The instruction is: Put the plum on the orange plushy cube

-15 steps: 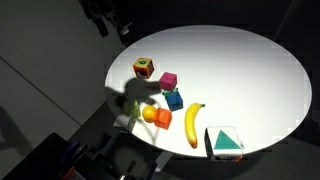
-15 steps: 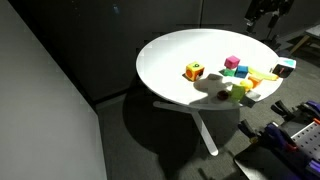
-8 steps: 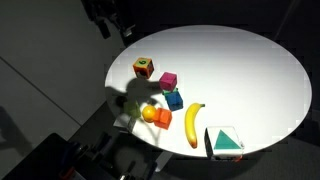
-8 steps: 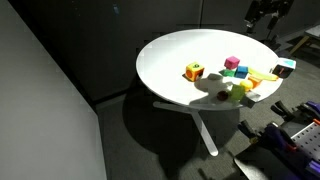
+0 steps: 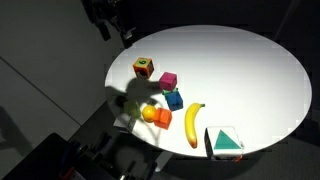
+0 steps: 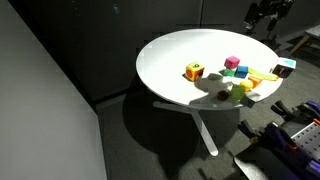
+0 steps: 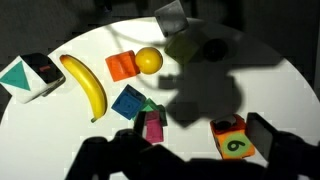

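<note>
The orange plushy cube (image 5: 144, 67) (image 6: 194, 72) sits on the white round table (image 5: 250, 70), apart from the other toys. In the wrist view it (image 7: 232, 138) shows a green patch with a "6". The plum (image 6: 224, 96) is a small dark round thing in shadow near the table's edge, next to a green object (image 6: 238, 90). In the wrist view the plum (image 7: 213, 48) is dim inside the arm's shadow. My gripper (image 5: 116, 24) (image 6: 265, 13) hangs high above the table, open and empty (image 7: 200, 132).
A magenta cube (image 5: 168, 81), a blue cube (image 5: 175, 99), a banana (image 5: 193, 123), a yellow-orange ball (image 5: 150, 113), a plain orange block (image 5: 162, 119) and a white-and-teal box (image 5: 225, 141) lie on the table. Dark floor surrounds it.
</note>
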